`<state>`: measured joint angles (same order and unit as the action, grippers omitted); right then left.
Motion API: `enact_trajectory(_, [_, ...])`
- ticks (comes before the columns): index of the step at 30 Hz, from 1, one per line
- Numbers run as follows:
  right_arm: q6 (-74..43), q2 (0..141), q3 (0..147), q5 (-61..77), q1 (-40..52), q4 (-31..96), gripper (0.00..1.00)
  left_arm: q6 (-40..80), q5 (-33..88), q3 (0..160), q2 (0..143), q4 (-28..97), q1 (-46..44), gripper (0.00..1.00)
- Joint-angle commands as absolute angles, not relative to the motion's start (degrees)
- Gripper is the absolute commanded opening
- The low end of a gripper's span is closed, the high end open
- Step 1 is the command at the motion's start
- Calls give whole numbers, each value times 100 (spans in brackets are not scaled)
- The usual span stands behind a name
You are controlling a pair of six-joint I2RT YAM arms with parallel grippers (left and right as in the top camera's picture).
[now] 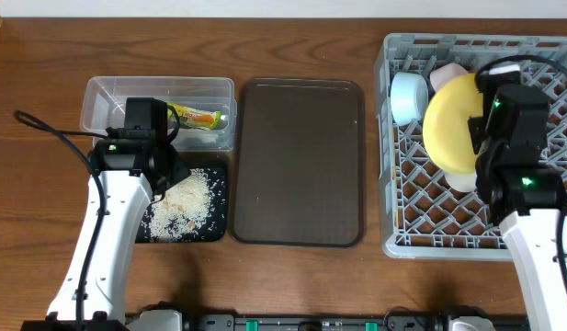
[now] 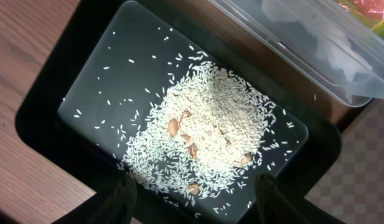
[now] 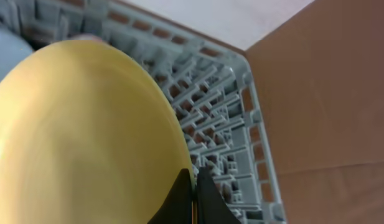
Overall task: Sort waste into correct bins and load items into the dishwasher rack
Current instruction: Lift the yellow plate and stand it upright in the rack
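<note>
The brown wooden worktop (image 1: 44, 55) is carrying the whole job, and toward its 3 o'clock side the large square grey plastic lattice dishwasher rack (image 1: 448, 246) is sitting. The right fingers (image 3: 211, 202) are clamping the rim of the round yellow plate (image 1: 451, 124), which is standing on edge over the rack's upper half. The light-blue bowl (image 1: 409, 97) is lying just beside it at 10 o'clock. Whether the plate's lower edge is already resting between pegs cannot be told.

To seat it well, I judge the arm should be lowering the plate upright and slowly, steering the lower rim into a gap between two peg rows and keeping clear of the bowl. It should be letting go only once the pegs are taking the weight, then lifting straight up so the plate is not tipping.

Over at 9 o'clock, the left fingers (image 2: 120, 199) are hanging apart and empty above the shallow black rectangular plastic tray (image 1: 221, 198), which is holding the loose white rice grains (image 1: 182, 207)
</note>
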<state>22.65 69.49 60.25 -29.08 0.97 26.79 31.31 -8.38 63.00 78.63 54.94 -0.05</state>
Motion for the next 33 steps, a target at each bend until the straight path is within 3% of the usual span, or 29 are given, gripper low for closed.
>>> enact_trajectory(1, [2622, 7179, 6025, -3124, 69, 2757, 1, 3164, -947, 6322, 7784, 5500, 21, 64])
enact_trajectory(7, [2547, 7649, 6025, -3127, 327, 3026, 1, 3164, -947, 6322, 7784, 5500, 21, 64])
enact_trajectory(13, [1391, 7861, 6025, -2757, 679, 3087, 1, 3164, -947, 6322, 7784, 5500, 21, 64])
enact_trajectory(16, [1177, 7828, 6027, -2303, 814, 3000, 22, 3164, -947, 6322, 7784, 5502, 21, 64])
enact_trajectory(18, [1041, 7776, 6027, -2112, 864, 2899, 27, 3164, -947, 6322, 7784, 5502, 21, 64])
enact_trajectory(22, [770, 7588, 6027, -1831, 864, 2801, 49, 3164, -947, 6322, 7784, 5505, 19, 64])
enact_trajectory(27, [462, 7244, 6027, -1319, 864, 2720, 64, 2746, -698, 6324, 7784, 5502, 14, 64])
enact_trajectory(33, [454, 7168, 6027, 974, 867, 2556, 68, 1986, 10, 6324, 7784, 5238, -80, 64])
